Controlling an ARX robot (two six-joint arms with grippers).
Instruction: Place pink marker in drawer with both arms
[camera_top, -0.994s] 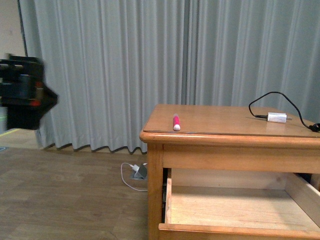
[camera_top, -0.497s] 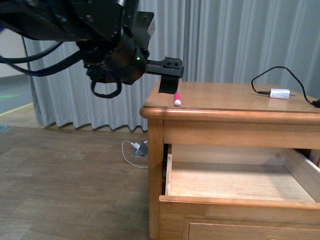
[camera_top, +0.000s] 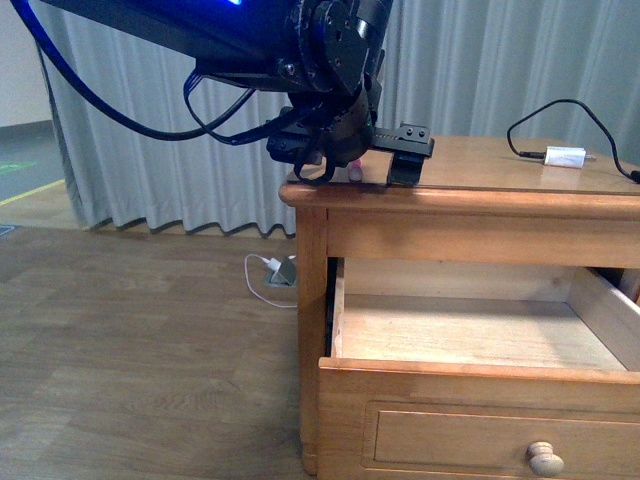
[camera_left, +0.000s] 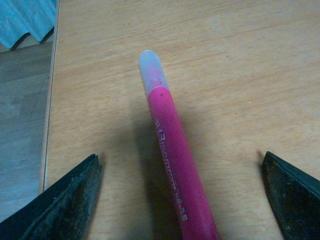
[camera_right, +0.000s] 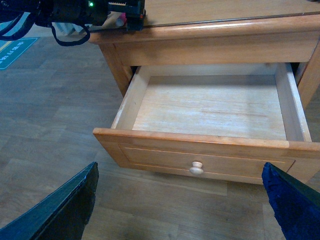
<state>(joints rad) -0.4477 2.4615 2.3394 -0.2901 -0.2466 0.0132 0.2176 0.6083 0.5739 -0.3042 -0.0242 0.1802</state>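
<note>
Moved: left gripper (camera_top: 366, 166) further right along the nightstand (camera_top: 480, 195) top than half a second ago, now low over the marker (camera_left: 172, 150), hiding all but a sliver of pink in the front view; nightstand also higher in that view, with the knob (camera_top: 543, 458) now showing.
Left jaws: wide apart, one finger (camera_left: 70, 200) on each side of the marker, neither touching it.
Marker: lying flat on the nightstand top near its front left corner, pale cap end pointing away from the wrist camera, pink barrel running back between the fingers.
Right gripper (camera_right: 180, 205): hanging in front of the drawer (camera_right: 200, 145), above the floor (camera_top: 140, 350).
Right jaws: wide apart, holding nothing.
Drawer: pulled well out below the top, pale wood inside showing, knob at the middle of its front.
Adapter (camera_top: 565, 156): white, at the far right of the top with a black cable (camera_top: 560, 103) looping above it, well apart from the marker.
Behind: grey curtain (camera_top: 150, 150) hanging to the floor.
</note>
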